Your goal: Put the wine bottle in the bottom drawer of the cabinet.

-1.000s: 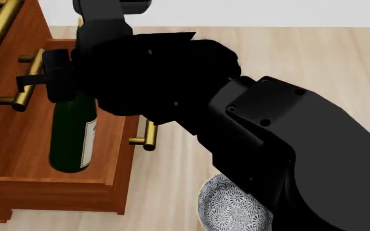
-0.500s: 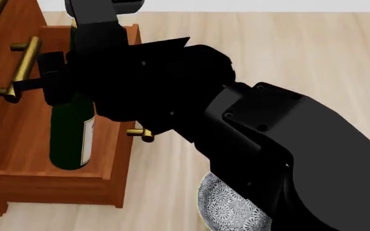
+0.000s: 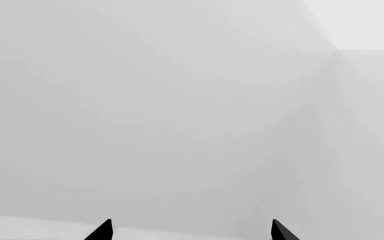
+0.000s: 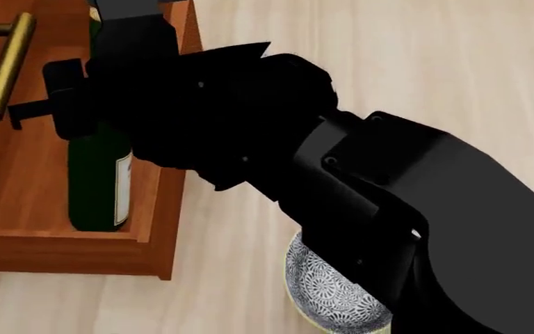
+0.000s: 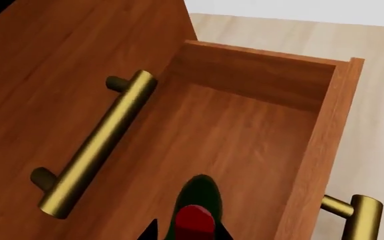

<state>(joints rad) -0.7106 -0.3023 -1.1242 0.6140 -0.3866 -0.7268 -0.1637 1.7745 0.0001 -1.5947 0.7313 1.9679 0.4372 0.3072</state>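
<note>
The wine bottle (image 4: 100,188), dark green with a white label, stands inside the open bottom drawer (image 4: 63,254) of the reddish-brown cabinet (image 4: 58,35). My right gripper (image 4: 67,104) is above it, shut on the bottle's neck. In the right wrist view the bottle (image 5: 199,192) shows from above with a red top, and the right gripper (image 5: 187,231) has its fingertips close on both sides. The drawer (image 5: 312,145) lies open below. My left gripper (image 3: 190,232) is open and empty, facing a blank grey wall.
A brass bar handle (image 4: 7,66) of an upper drawer juts out above the open drawer and also shows in the right wrist view (image 5: 98,145). The bottom drawer's own handle (image 5: 362,220) sticks out from its front. A patterned bowl (image 4: 327,292) sits on the pale wood floor.
The head view has shifted, so the cabinet and drawer sit higher and further left in the picture. The drawer's front handle is now hidden behind my right arm. The bottle stays in the drawer.
</note>
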